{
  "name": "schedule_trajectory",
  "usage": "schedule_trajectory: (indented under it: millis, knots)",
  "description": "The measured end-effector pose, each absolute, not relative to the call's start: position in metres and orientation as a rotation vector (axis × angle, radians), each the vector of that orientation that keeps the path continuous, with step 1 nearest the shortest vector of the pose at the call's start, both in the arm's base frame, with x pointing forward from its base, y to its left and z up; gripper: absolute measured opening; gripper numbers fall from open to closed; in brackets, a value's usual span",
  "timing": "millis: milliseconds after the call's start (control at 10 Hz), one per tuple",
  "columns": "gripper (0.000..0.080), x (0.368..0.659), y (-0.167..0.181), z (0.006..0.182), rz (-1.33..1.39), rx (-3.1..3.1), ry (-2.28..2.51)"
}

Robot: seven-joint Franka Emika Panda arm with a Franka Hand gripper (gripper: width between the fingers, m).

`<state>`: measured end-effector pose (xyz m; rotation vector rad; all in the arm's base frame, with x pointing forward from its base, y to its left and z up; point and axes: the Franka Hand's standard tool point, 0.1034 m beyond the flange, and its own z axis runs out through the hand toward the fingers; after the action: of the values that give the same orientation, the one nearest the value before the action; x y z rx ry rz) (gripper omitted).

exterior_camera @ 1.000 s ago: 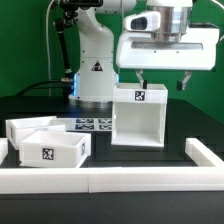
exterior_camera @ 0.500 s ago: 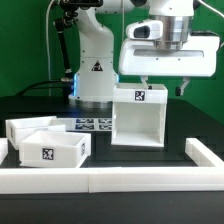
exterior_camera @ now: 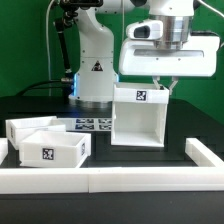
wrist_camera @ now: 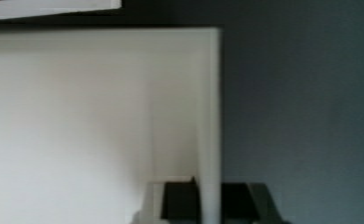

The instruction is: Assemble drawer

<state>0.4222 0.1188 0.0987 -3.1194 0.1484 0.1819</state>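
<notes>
Straddling the top of the casing's (exterior_camera: 138, 122) side wall on the exterior view's right, the gripper (exterior_camera: 164, 86) hangs straight down with its fingers set narrow. In the wrist view the dark fingers (wrist_camera: 182, 201) sit one on each face of the thin white wall (wrist_camera: 216, 110), with no gap showing on either side, so I judge it clamped on the casing and holding nothing else. A thin wall is the only part of this hollow box that narrow fingers can span, which likely explains a grip at the rim and not around the body. The casing stands upright on the table (exterior_camera: 130, 158), its open face toward the exterior camera and its tag (exterior_camera: 140, 96) on the top band, just beside the marker board (exterior_camera: 93, 125). Both trays (exterior_camera: 45, 145) lie close together well apart from it, toward the exterior view's left, tags showing and not yet in the casing. The rails (exterior_camera: 110, 181) border the near edge, probably as a stop to square parts against. The step in hand looks like moving or steadying the casing before any tray goes in, so the job seems early. A grip this far off centre could let the box tip or swing when it is lifted.
</notes>
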Motion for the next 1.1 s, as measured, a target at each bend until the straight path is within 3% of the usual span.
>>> schedule_trajectory:
  millis: [600,1100]
  knots:
    - [0.0037,0.425,0.117,0.099,0.183,-3.117,0.115]
    - [0.0038,0.484,0.105,0.099,0.137,-3.086,0.080]
